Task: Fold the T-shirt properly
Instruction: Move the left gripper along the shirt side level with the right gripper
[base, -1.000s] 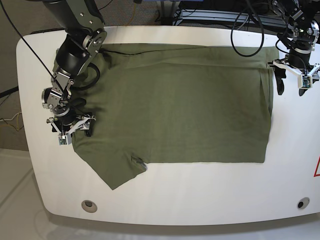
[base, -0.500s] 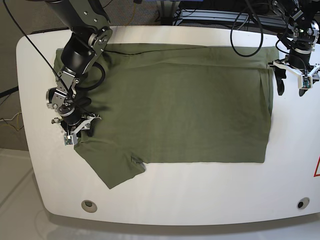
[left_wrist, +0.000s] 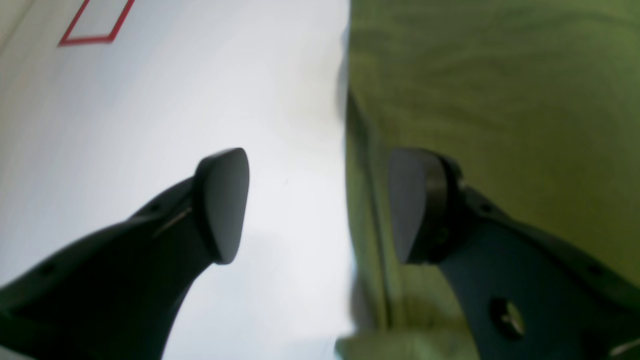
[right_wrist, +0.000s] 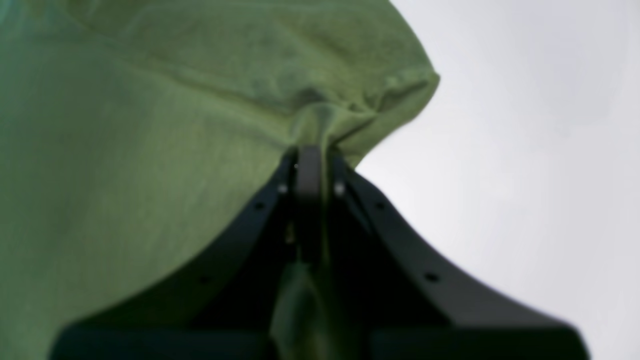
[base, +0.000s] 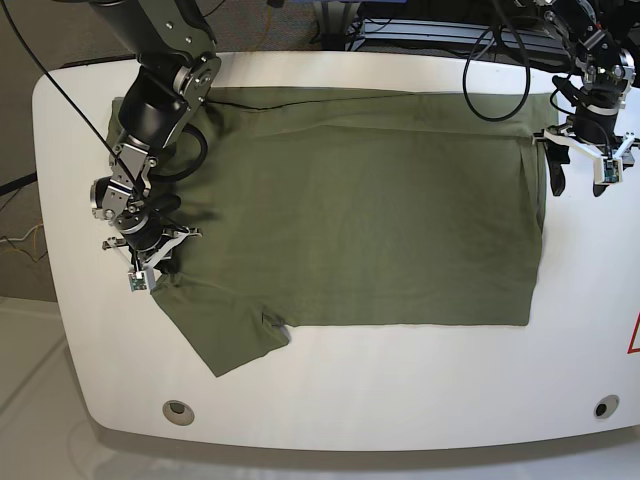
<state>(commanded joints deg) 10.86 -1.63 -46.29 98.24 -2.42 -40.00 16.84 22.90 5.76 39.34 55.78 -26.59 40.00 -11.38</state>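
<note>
t-shirt (base: 370, 205) cloth is pinched at its sleeve edge between the shut jaws of the right gripper (right_wrist: 309, 165), which has drawn in from the table (base: 400, 400) rim over the last second, hauling the sleeve inward. the left gripper (left_wrist: 320, 205) hangs with jaws wide, straddling the hem edge, nudged slightly higher; the shirt lies spread flat.

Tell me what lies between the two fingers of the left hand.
In the left wrist view, bare white table and the edge of the olive-green cotton T-shirt lie between the open left hand's fingers; nothing is gripped.
</note>
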